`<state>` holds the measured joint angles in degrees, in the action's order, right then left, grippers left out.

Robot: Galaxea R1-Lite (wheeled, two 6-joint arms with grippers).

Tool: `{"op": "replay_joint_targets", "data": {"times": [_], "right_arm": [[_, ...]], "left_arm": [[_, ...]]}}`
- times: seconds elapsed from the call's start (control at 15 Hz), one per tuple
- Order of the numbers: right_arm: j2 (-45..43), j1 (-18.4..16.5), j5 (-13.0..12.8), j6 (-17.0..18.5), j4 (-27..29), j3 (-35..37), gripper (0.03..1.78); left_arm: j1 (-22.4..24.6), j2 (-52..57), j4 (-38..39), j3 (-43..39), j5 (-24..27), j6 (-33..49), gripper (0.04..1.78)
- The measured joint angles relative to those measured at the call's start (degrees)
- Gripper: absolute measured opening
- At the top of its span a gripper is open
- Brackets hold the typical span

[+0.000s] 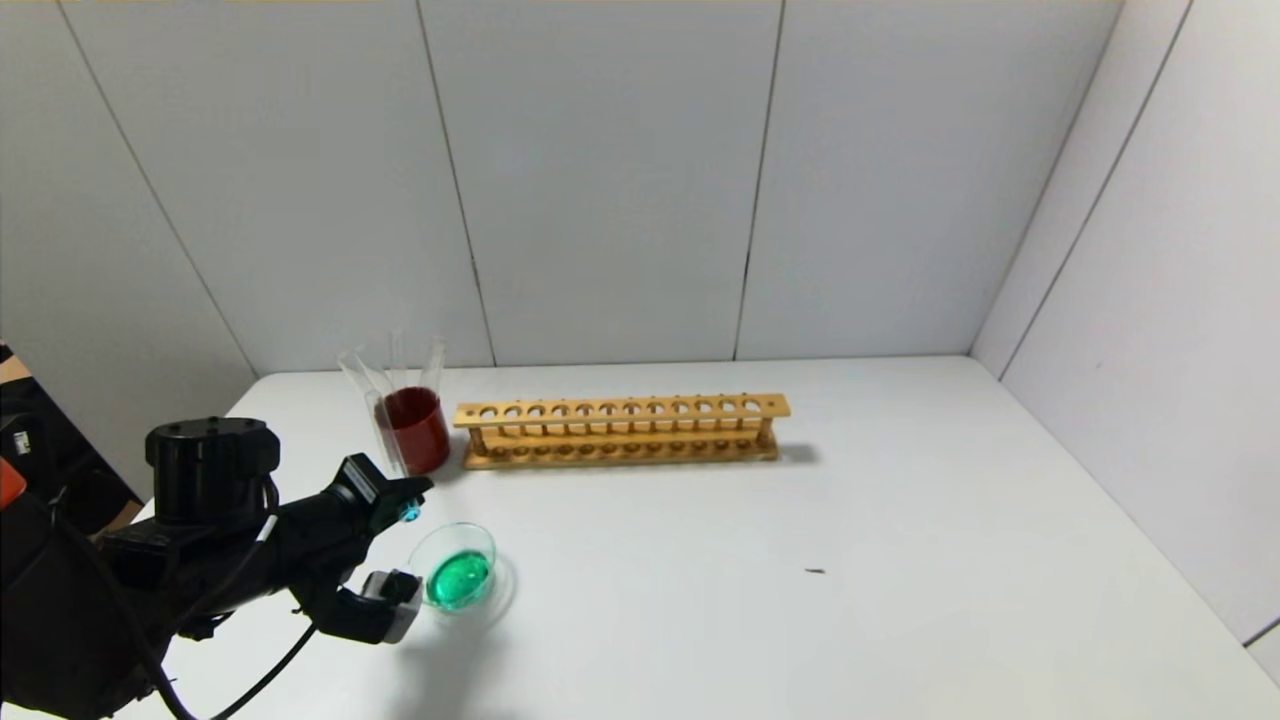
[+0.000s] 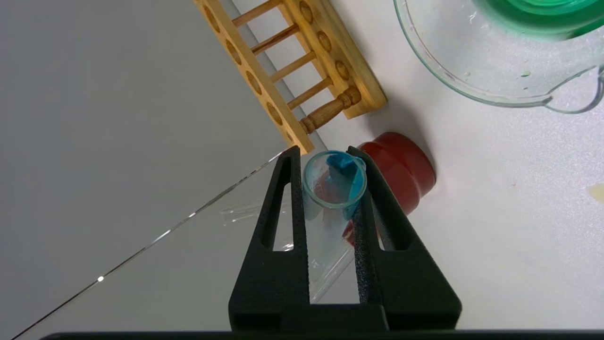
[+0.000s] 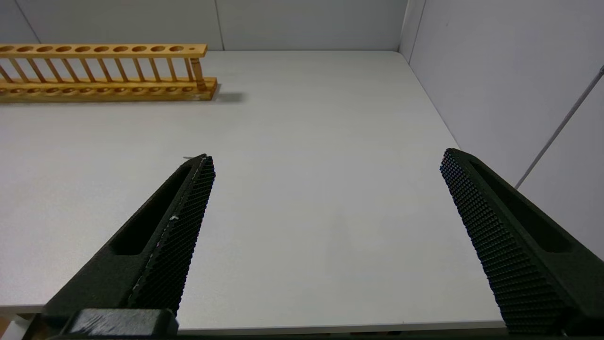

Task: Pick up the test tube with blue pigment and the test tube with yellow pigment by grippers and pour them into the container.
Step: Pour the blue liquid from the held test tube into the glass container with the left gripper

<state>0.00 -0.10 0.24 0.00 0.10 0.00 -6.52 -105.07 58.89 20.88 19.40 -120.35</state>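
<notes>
A: Over on the left, left end effector [image 1: 400,540] low above the bench [image 1: 800,560], fingers [image 2: 373,208] pinching the test tube with blue pigment [image 2: 334,182] — open mouth of the tube facing the wrist camera, only blue smears left on the glass.

B: And the container [image 1: 455,570]?

A: Just beside that end effector, right at its tip, sitting on the bench. Round clear glass, pouring lip showing in the left wrist view, a pool of green liquid in the bottom [image 2: 519,61].

B: Beyond the end effector?

A: Dark red cup [image 1: 415,428], a little past the fingertips, with a few colourless clear tubes [image 1: 362,385] leaning out of it. Touching or not between cup and held tube — cannot tell. Next to the cup, farther from the end effector, a long wooden tube rack [image 1: 622,430], every hole bare.

B: Yellow tube anywhere?

A: Not made out in any view.

B: Right side?

A: Right end effector [image 3: 325,198] out of the head view, hovering over bare bench, fingers [image 3: 179,236] spread wide, nothing between them. Rack end [image 3: 108,71] well off ahead and to one side of it. Small dark speck [image 1: 815,571] on the bench, well apart from both end effectors.
</notes>
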Motion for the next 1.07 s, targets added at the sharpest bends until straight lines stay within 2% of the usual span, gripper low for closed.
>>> {"op": "replay_joint_targets", "data": {"times": [0.4,0.73,1.07], "right_arm": [[0.0,0.0,0.0,0.0,0.0,0.0,1.75],[0.0,0.0,0.0,0.0,0.0,0.0,1.75],[0.0,0.0,0.0,0.0,0.0,0.0,1.75]], "left_arm": [[-0.3,1.4,-0.1,-0.4,-1.5,-4.9,0.32],[-3.9,0.8,0.0,0.6,-6.7,-4.9,0.32],[-4.4,0.1,0.1,1.2,-7.0,-5.0,0.32]]}}
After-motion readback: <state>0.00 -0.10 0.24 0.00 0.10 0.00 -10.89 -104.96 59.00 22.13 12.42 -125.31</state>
